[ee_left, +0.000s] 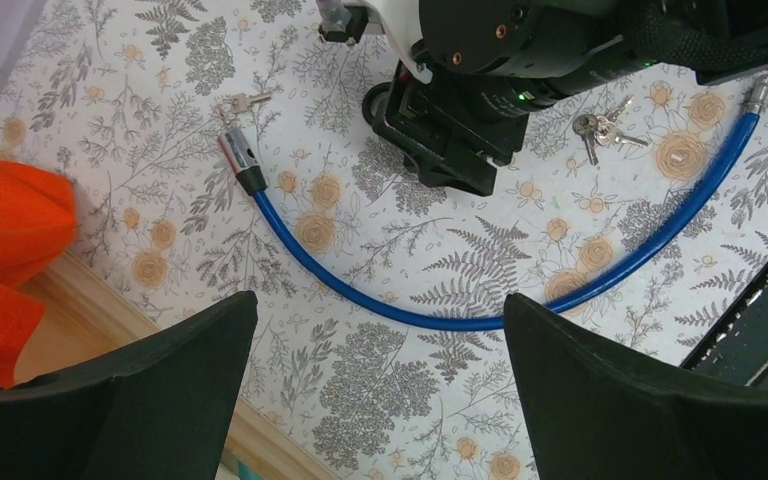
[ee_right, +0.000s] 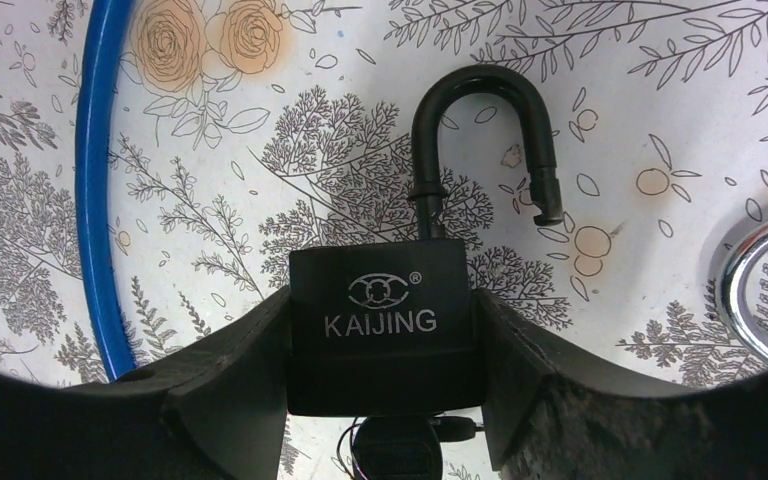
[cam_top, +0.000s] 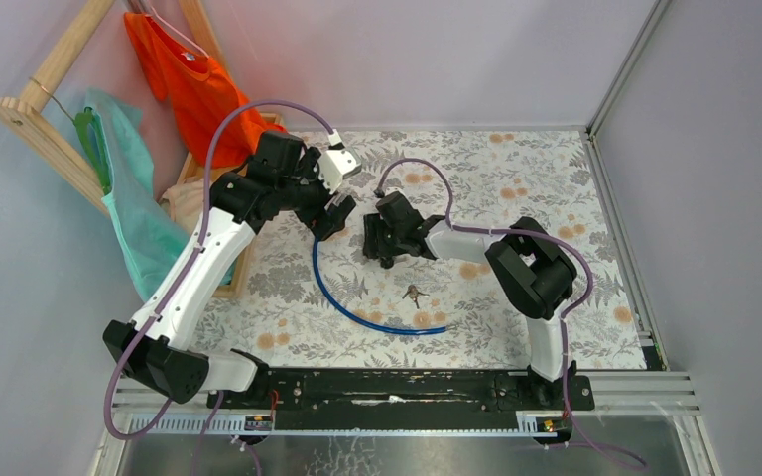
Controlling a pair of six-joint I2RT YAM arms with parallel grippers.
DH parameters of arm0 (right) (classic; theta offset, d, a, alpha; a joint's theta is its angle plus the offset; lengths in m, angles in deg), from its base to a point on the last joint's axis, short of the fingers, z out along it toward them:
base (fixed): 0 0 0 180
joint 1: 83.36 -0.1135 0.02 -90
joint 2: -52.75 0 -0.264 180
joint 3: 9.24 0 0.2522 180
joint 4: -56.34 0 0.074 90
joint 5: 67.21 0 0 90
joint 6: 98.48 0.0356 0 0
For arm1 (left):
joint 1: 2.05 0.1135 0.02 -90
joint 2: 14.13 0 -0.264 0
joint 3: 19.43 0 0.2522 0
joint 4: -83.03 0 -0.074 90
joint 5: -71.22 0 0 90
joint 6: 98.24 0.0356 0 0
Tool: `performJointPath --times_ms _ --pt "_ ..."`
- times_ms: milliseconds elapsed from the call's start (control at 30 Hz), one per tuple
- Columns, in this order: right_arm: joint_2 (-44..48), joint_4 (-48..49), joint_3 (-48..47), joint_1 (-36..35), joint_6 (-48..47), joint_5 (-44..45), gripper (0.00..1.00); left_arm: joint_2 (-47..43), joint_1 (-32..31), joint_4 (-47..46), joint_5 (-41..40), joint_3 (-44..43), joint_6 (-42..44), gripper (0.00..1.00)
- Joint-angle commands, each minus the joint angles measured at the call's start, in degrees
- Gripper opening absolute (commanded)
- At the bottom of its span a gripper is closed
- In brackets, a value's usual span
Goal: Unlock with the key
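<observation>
A black padlock [ee_right: 380,320] marked KAIJING sits between the fingers of my right gripper [ee_right: 380,335], which is opening around its body. Its shackle [ee_right: 480,110] stands sprung open, the free end off the body. The key's [ee_right: 395,450] chunky black head shows right under the padlock's base; its blade is hidden. In the top view my right gripper [cam_top: 382,243] is low over the mat's middle. My left gripper [cam_top: 337,213] hovers just to its left, open and holding nothing [ee_left: 380,335].
A blue cable lock [ee_left: 440,318] curves across the floral mat, its metal end [ee_left: 240,158] beside a small silver key [ee_left: 245,102]. A bunch of silver keys [ee_left: 600,125] lies nearby. A chrome ring [ee_right: 750,290] is at the right. Wooden rack with orange shirt [cam_top: 193,89] stands far left.
</observation>
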Motion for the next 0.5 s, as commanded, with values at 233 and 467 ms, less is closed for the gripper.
performJointPath --times_ms 233,467 --pt "10.83 -0.88 0.47 -0.23 -3.32 5.18 0.99 1.78 0.35 4.78 -0.2 -1.58 1.66 1.0" --pt "22.82 -8.29 7.47 -0.27 -3.19 7.18 0.95 1.37 1.1 3.62 -0.76 -1.35 0.03 1.0"
